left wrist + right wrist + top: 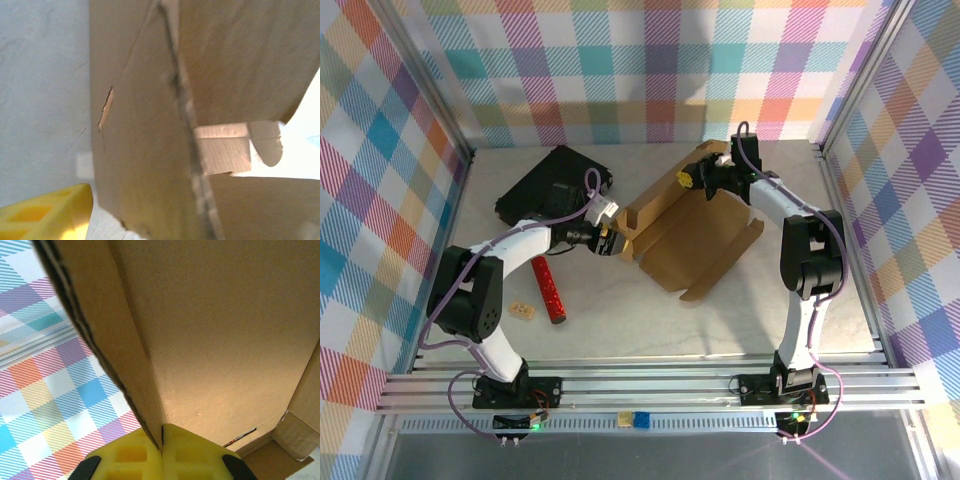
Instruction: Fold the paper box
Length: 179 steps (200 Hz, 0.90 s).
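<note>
- Right gripper (161,440) is clamped on the raised far-left wall of the paper box (695,240). I see the cardboard edge pinched between its yellow fingers (132,457).
- Left gripper (607,241) sits at the box's near-left end. One yellow finger (45,212) shows beside a cardboard panel, and I can't tell whether the jaws are gripping.
- Box lies mid-table, partly folded, with its long axis running from near-left to far-right.
- My judgement: the left arm is nearer the end flap, which lies just right of it.
</note>
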### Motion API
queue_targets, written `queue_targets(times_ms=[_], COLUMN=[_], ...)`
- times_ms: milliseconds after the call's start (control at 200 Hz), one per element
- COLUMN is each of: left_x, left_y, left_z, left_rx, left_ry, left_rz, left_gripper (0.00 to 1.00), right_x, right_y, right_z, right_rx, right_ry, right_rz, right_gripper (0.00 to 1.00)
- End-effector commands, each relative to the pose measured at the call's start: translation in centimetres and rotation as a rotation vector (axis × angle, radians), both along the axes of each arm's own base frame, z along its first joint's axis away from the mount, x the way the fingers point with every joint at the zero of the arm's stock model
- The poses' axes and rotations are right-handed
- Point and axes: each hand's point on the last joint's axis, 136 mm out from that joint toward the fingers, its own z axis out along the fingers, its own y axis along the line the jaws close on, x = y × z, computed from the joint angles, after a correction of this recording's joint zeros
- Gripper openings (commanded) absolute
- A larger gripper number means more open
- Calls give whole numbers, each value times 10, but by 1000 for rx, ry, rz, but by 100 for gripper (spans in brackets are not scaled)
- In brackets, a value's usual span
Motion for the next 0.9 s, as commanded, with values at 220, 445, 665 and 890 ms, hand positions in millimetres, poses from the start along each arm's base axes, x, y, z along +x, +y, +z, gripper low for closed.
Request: queue_targets(times_ms=[220,445,665,890], left_x=[-8,-9,2,15], left_y=[-36,-46,-46,-41], left_z=[23,25,16,3], left_rx=[-102,-98,-44,50], left_ry=[-42,-63,-84,-114], left_rz=[12,73,180,289], left_gripper=[68,68,68,67], right_x=[6,7,6,0], right_y=[1,0,-1,-4], right_z=[4,4,6,8], right_rx=[48,60,75,92], right_ry=[8,6,-7,-29], right_rz=[-43,-59,-69,-90], right_gripper=[0,0,0,0])
